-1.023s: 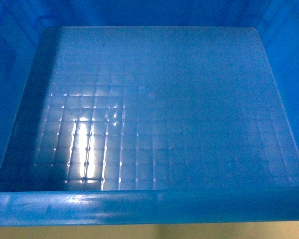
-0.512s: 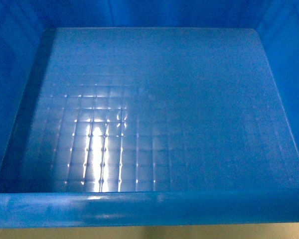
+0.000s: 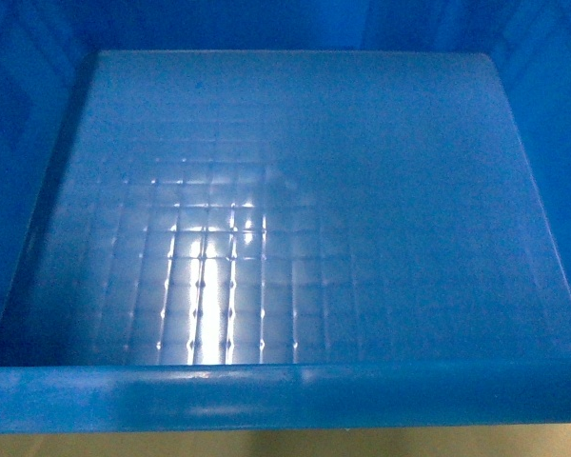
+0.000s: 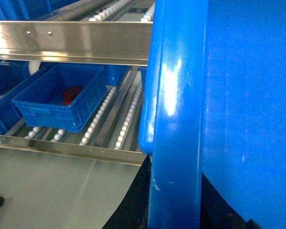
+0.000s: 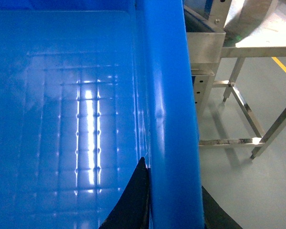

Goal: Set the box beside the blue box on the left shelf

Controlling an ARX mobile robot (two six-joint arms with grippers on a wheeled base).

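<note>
On my left wrist view, the shelf (image 4: 115,125) shows at far left: lanes of white rollers between steel rails, a second tier above. A smaller blue box (image 4: 62,102) sits on the lower lane with something red inside. A bare lane lies just right of it. The box (image 4: 219,105) I am carrying fills the right half of this view, its rim and outer wall upright, near the shelf's front rail but apart from it. Dark parts of the left gripper (image 4: 133,205) show below the rim; I cannot tell how its jaws stand.

On the head view, the box's inner floor (image 3: 285,209) fills the frame, grid pattern lit by a reflection left of centre, near rim along the bottom edge.

On the right wrist view, the right gripper (image 5: 174,210) straddles the box's right rim, one dark finger (image 5: 133,195) inside the wall and one outside, clamped on it. A steel frame (image 5: 238,95) stands on grey floor to the right.
</note>
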